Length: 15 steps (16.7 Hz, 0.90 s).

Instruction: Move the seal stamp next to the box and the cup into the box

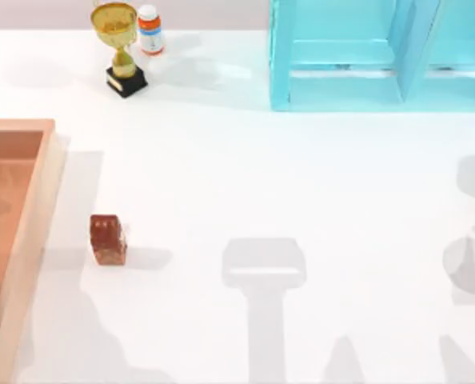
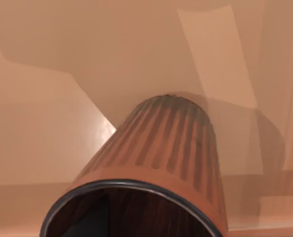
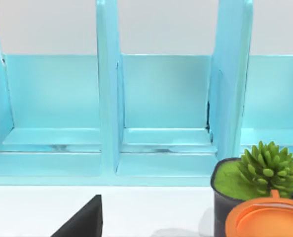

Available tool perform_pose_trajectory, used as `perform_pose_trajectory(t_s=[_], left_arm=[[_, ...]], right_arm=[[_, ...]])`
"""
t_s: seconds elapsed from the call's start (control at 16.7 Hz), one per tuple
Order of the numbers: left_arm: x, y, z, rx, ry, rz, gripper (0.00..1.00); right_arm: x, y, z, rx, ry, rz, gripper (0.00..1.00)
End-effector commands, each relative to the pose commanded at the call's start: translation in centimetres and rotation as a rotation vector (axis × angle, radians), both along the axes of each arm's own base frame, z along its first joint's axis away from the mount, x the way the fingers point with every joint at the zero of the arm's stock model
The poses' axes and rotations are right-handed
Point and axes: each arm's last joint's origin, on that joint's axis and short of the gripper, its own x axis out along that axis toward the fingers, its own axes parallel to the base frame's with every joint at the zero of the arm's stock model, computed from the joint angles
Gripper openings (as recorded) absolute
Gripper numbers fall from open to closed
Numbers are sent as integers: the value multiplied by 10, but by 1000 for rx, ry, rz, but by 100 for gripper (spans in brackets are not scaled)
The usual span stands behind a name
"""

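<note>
At far left, box point(image 1: 29, 208) has the cup point(image 2: 156, 163) over its orange floor per left wrist view; whether it's held or resting, can't tell. Stamp point(image 1: 108, 238) stands beside the box wall, looks done. Shelf point(image 1: 341, 56) far right.

A rendered test scene rather than a lived-in room: a plain white counter point(image 1: 301, 176) with flat shadows, and unrelated props along its far edge, a gold trophy point(image 1: 121, 48), a pill bottle point(image 1: 149, 30), a cyan shelf unit point(image 1: 365, 56).
</note>
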Motion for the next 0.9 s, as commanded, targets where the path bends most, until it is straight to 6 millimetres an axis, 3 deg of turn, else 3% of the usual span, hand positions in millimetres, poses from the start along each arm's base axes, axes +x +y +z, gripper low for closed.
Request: perform_pose_trajectory(t_s=[0.36,0.9], left_arm=[[3,0,11,10,4,-6,100],[3,3,74,60,63,-6,100]], right_arm=[[0,0,0,0,0,0,100],[0,0,0,0,0,0,100]])
